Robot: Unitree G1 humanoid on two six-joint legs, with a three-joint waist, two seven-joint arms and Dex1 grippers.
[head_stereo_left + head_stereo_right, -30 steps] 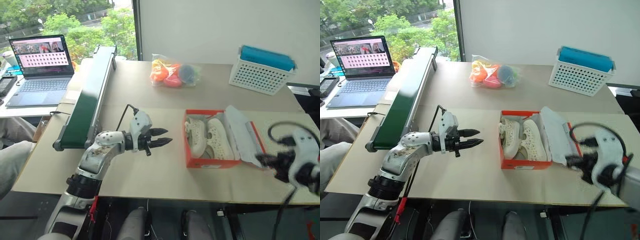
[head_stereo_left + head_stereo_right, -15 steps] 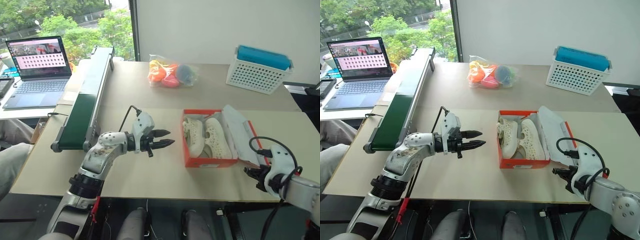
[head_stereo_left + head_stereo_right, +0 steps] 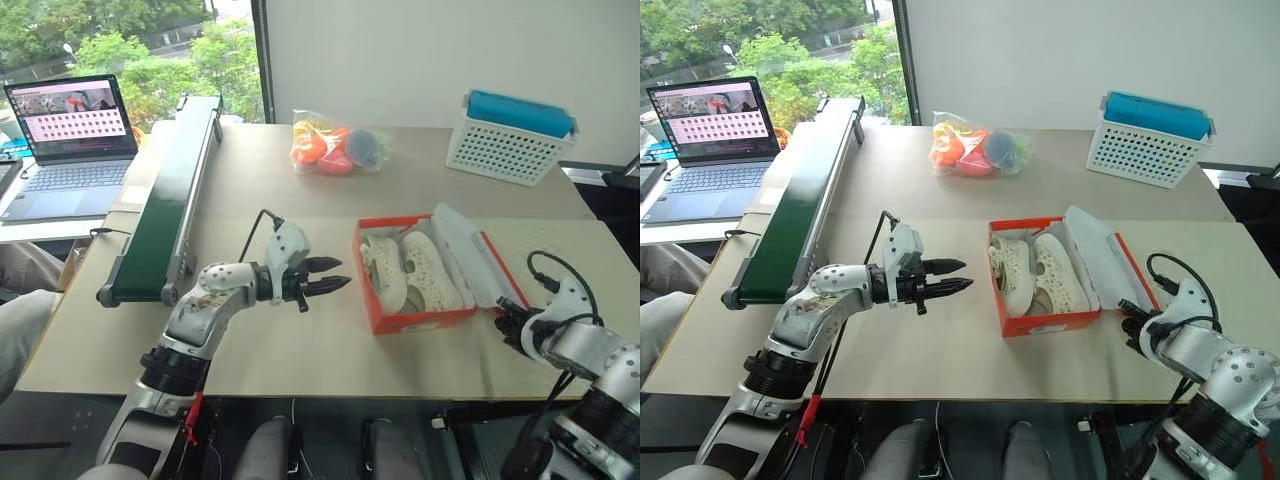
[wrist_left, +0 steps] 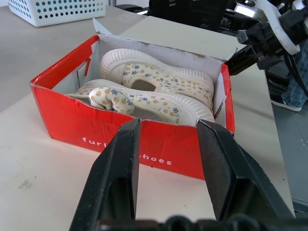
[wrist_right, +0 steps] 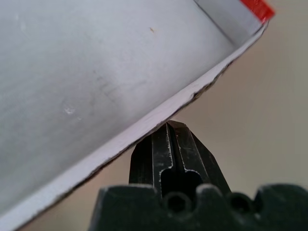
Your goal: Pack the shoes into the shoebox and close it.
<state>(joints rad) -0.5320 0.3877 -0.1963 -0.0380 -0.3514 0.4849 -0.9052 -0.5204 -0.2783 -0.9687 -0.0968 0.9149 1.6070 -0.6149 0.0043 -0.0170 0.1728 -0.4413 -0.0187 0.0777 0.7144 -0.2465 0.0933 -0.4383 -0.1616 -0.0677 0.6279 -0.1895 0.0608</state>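
Shoes lie side by side inside the open red box on the table. Left gripper hovers beside it, jaws apart and empty. Right gripper, jaws closed, sits under the lid edge.

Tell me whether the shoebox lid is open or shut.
Open. The lid lies folded back on the shoebox's right side, white inside facing up, and both shoes show inside. The right gripper sits shut at the lid's edge.
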